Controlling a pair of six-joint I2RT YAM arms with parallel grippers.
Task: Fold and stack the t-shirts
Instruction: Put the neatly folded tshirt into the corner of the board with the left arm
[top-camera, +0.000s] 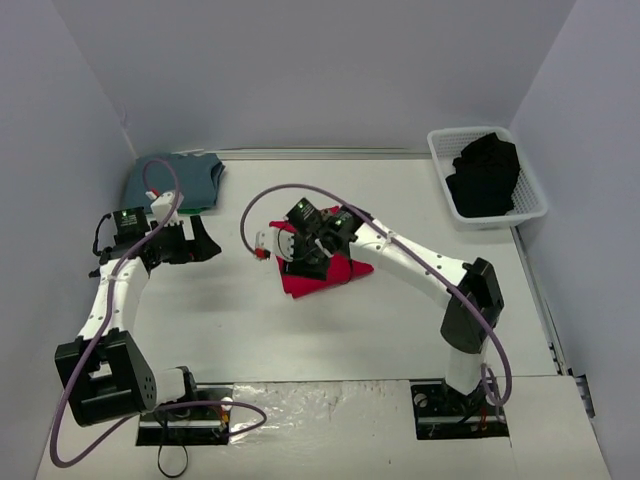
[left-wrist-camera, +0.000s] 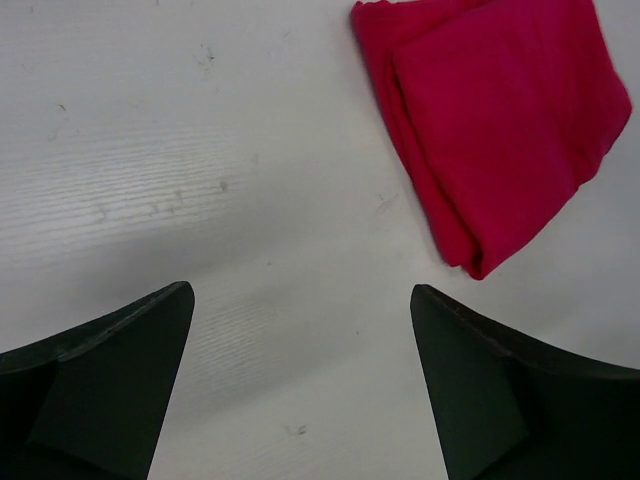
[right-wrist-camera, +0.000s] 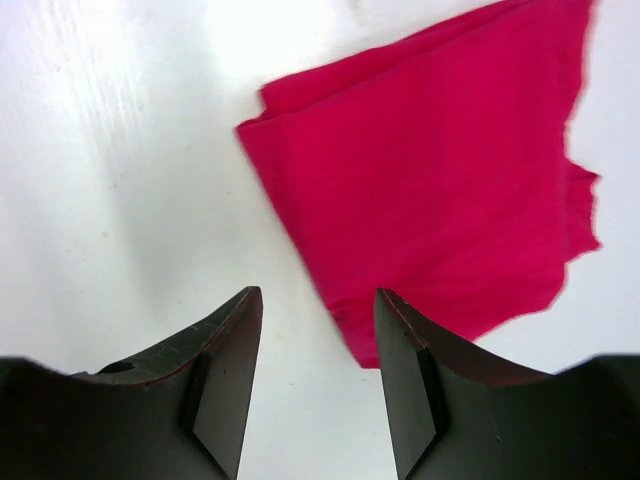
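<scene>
A bright red t-shirt (top-camera: 330, 277) lies folded in the middle of the table, also seen in the left wrist view (left-wrist-camera: 500, 120) and the right wrist view (right-wrist-camera: 440, 190). My right gripper (top-camera: 296, 250) (right-wrist-camera: 318, 300) hovers over its left edge, open, with nothing between the fingers. My left gripper (top-camera: 203, 243) (left-wrist-camera: 300, 310) is wide open over bare table to the left of the red t-shirt, holding nothing. A slate blue-grey t-shirt (top-camera: 176, 180) lies folded at the back left. A black t-shirt (top-camera: 486, 172) sits bundled in the basket.
The white slatted basket (top-camera: 495, 221) stands at the back right against the wall. White walls close in the table on three sides. Cables loop from both arms above the table surface (top-camera: 250, 330).
</scene>
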